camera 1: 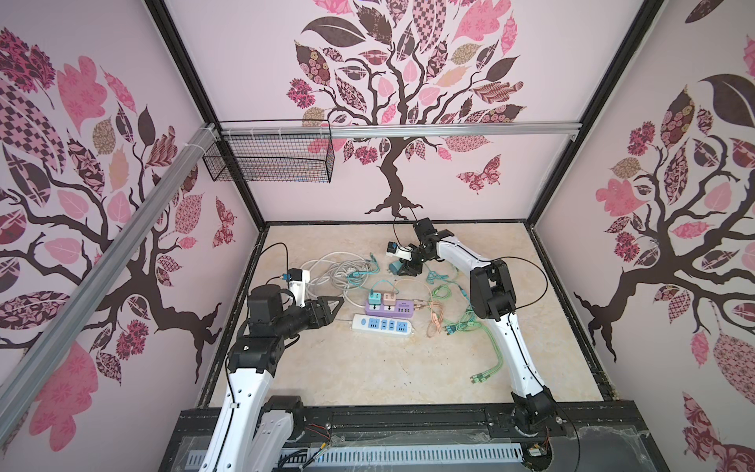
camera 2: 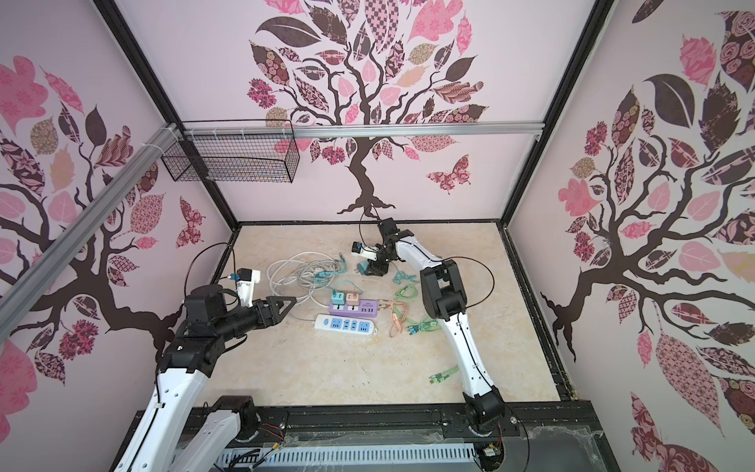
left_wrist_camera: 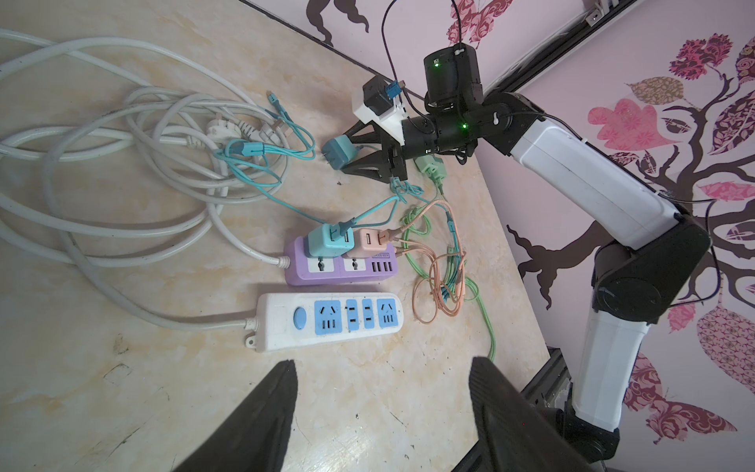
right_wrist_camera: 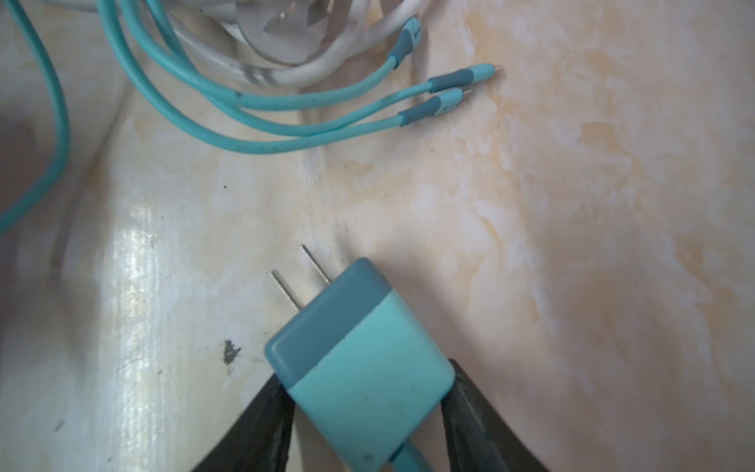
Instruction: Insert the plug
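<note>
The marbled table (camera 1: 367, 367) carried everything. The right arm (camera 1: 506, 339) reached to the far side of it, while the left arm (camera 1: 245, 388) hung over the left part. A loose coil of white cord (camera 1: 333, 267) lay left of centre towards the back. In front of it sat the white power strip (left_wrist_camera: 331, 321), its blue sockets bare. Just behind that strip sat the purple power strip (left_wrist_camera: 339, 269), with a teal charger (left_wrist_camera: 329, 245) and a pink charger (left_wrist_camera: 374, 241) plugged in side by side. Green and peach cables (left_wrist_camera: 441, 286) tangled to the right of both strips.

The left gripper (left_wrist_camera: 382, 363) hovered near the white strip's left end, its fingers (left_wrist_camera: 278, 400) spread well apart with nothing between them. The right gripper (right_wrist_camera: 367, 380) was closing on two opposite sides of the teal plug (right_wrist_camera: 359, 367), low over the table behind the purple strip and apart from both strips. Whether the plug touched the surface could not be told. Its two prongs (right_wrist_camera: 286, 290) pointed towards the cord coil. Three teal cable ends (right_wrist_camera: 449, 90) lay near them.
</note>
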Action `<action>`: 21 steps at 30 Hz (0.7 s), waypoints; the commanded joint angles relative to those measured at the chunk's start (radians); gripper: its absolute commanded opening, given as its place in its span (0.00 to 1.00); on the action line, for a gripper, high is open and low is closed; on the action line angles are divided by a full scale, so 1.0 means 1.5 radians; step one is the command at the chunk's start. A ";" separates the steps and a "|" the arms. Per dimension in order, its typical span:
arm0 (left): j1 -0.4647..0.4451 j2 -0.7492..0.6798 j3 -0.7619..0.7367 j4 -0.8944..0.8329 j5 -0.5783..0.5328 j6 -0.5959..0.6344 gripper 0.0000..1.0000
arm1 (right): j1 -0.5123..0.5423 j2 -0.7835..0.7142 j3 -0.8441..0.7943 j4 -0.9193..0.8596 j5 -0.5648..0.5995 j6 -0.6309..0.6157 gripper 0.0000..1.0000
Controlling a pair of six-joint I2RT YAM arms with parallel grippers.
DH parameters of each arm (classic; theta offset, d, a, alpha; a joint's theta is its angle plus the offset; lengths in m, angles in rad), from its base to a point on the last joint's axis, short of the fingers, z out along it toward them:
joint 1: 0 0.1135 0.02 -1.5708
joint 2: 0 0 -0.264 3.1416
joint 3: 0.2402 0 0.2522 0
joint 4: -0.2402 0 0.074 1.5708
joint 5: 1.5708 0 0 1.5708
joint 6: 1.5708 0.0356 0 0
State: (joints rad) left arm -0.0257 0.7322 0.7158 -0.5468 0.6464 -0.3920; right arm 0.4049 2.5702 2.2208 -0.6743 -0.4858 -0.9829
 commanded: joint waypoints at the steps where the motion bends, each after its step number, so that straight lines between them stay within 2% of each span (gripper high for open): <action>1: 0.003 -0.003 0.015 0.019 0.009 0.010 0.70 | 0.005 0.009 -0.008 -0.017 0.010 0.027 0.50; 5: 0.004 -0.005 0.013 0.022 0.009 0.006 0.70 | 0.006 -0.060 -0.131 0.062 0.039 0.081 0.46; 6: 0.004 -0.005 0.013 0.023 0.009 0.006 0.70 | 0.007 -0.105 -0.177 0.094 0.046 0.097 0.45; 13: 0.003 -0.022 0.004 0.031 0.016 -0.010 0.70 | 0.009 -0.279 -0.436 0.264 0.101 0.257 0.40; 18: 0.003 -0.045 -0.004 0.036 0.020 -0.026 0.70 | 0.009 -0.372 -0.556 0.332 0.183 0.381 0.40; 21: 0.003 -0.056 -0.009 0.035 0.021 -0.033 0.70 | 0.009 -0.399 -0.586 0.319 0.223 0.428 0.40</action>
State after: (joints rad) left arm -0.0257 0.6670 0.7158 -0.5144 0.6617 -0.4263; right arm 0.4160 2.0548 1.3640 -0.2276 -0.2485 -0.4736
